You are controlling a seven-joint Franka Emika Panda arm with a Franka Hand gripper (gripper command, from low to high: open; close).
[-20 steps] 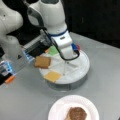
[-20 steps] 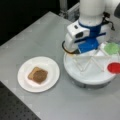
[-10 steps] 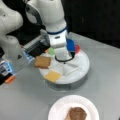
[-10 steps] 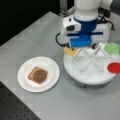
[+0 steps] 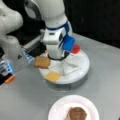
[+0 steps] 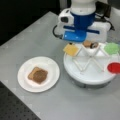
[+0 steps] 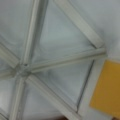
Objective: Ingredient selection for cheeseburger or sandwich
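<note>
tool: hung low over the round white divided tray (image 5: 83, 66), near its far side in a front view (image 5: 57, 55); fingers spread wide open
cheese slice: yellow square (image 5: 52, 76) (image 6: 71, 49) (image 7: 107, 87) lay on tray rim section, just beside the tool
bread slice: tan square (image 5: 42, 62) sat at tray edge, a front view's left
plate: white paper plate (image 6: 23, 82) on grey tabletop (image 6: 37, 37), apart from tray
stack: bread with dark patty on top (image 6: 38, 75) sat on plate
tray extras: red piece (image 6: 114, 67), green piece (image 6: 111, 47)
wrist view: white dividers (image 7: 62, 61) crossed, cheese at right
</note>
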